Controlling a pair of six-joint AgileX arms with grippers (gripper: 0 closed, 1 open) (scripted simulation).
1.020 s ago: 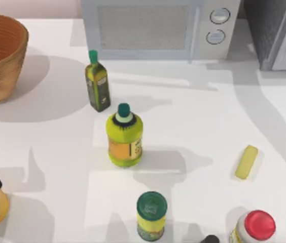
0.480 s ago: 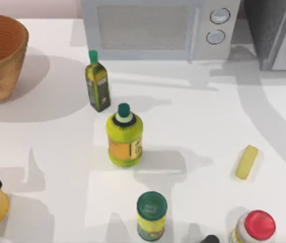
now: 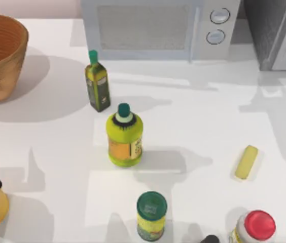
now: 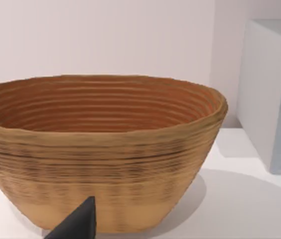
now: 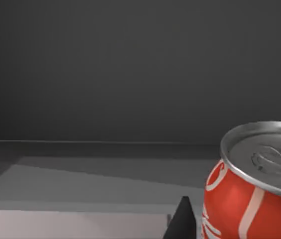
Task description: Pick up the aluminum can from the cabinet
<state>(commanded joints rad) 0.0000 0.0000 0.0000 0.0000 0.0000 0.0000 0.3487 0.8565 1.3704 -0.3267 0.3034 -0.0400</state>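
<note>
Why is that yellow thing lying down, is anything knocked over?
The yellow block lies flat on the table, slanted, near the right side. It doesn't look spilled. The bottles and jar stand upright. The can in the right gripper is upright too.

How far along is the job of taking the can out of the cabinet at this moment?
Done: the reach looks made, since the right wrist view looks into the dark cabinet. In hand: the right gripper holds the upright aluminum can, red with a silver top. Left: the can still has to be brought clear of the cabinet. The left gripper is parked by the basket.
</note>
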